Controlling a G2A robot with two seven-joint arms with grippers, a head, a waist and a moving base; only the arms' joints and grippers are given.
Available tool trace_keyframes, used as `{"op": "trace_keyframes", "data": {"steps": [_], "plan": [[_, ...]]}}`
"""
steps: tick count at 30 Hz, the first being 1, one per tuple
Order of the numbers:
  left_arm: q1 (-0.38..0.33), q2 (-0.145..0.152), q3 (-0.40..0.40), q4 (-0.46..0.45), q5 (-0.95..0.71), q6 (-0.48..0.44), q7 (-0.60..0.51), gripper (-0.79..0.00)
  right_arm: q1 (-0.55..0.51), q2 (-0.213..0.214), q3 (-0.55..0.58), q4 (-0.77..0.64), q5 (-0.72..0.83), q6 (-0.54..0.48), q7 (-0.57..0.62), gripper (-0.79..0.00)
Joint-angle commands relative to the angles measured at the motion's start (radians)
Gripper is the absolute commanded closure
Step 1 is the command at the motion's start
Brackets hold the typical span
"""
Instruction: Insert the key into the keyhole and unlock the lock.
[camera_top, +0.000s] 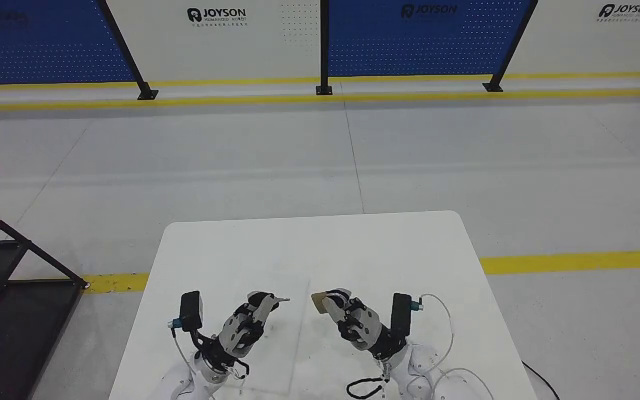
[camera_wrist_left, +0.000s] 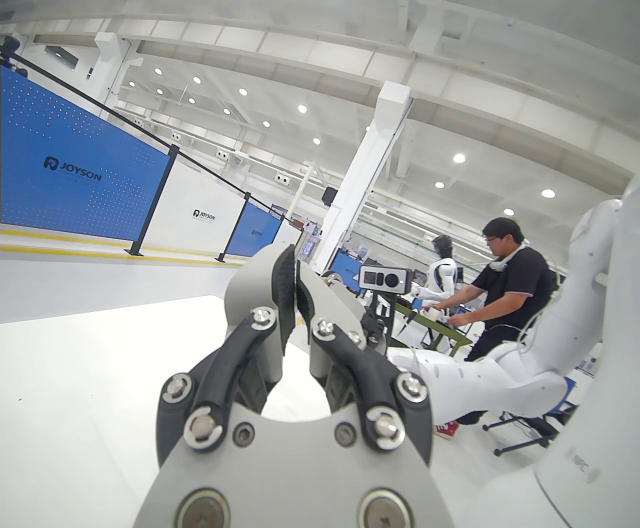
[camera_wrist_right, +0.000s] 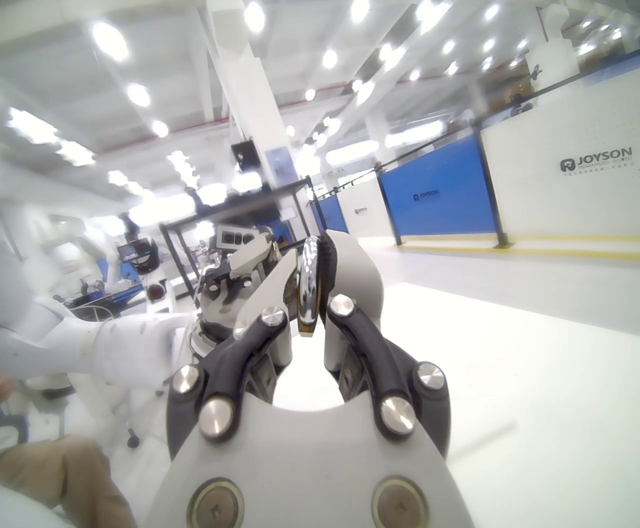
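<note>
Nearest, above the worktop's (camera_top: 300, 240) near edge, left pincer (camera_top: 268, 299) and right pincer (camera_top: 336, 303) face each other, key (camera_top: 283, 299) tip toward lock (camera_top: 322, 303), likely lining up. Left wrist view: pads (camera_wrist_left: 284, 285) pinched narrow, seemingly on the key. Right wrist view: right pincer (camera_wrist_right: 316, 270) clamps the lock (camera_wrist_right: 310, 290), steadying it.

A brass padlock with chrome shackle (camera_wrist_right: 308, 295) sits edge-on in the right hand (camera_wrist_right: 316, 252); a thin silvery key (camera_top: 283, 299) juts from the left hand (camera_top: 268, 300), near it.

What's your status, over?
Left tool shut on key. Right tool shut on lock. Key and lock apart above table. Nothing between them.
</note>
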Motion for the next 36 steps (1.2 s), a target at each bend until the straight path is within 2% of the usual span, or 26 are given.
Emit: {"op": "trace_keyframes", "data": {"steps": [1, 4, 6, 11, 13, 18, 25, 36], "plan": [[0.0, 0.0, 0.0, 0.0, 0.0, 0.0, 0.0, 0.0, -0.001, -0.001, -0.001, -0.002, 0.005, 0.003, 0.0, 0.0], [-0.012, -0.005, 0.015, -0.012, -0.02, 0.026, 0.002, 0.0, -0.002, -0.011, -0.019, -0.008, 0.09, 0.025, -0.032, 0.0], [-0.023, -0.013, 0.047, -0.009, -0.041, 0.022, 0.041, 0.0, 0.006, -0.021, -0.042, 0.011, 0.165, 0.009, -0.08, 0.0], [-0.064, -0.042, 0.136, 0.04, -0.056, -0.005, 0.223, 0.0, 0.054, -0.053, -0.102, 0.084, 0.296, -0.044, -0.186, 0.0], [-0.078, -0.056, 0.179, 0.066, -0.045, -0.003, 0.283, 0.0, 0.069, -0.065, -0.129, 0.111, 0.325, -0.076, -0.22, 0.0], [-0.104, -0.086, 0.259, 0.103, 0.022, 0.082, 0.368, 0.0, 0.092, -0.089, -0.175, 0.156, 0.313, -0.115, -0.271, 0.0], [-0.146, -0.109, 0.317, 0.144, 0.036, 0.126, 0.412, 0.0, 0.089, -0.102, -0.182, 0.163, 0.306, -0.112, -0.274, 0.0], [-0.176, -0.125, 0.351, 0.176, 0.05, 0.146, 0.432, 0.0, 0.089, -0.102, -0.182, 0.163, 0.306, -0.112, -0.274, 0.0]]}}
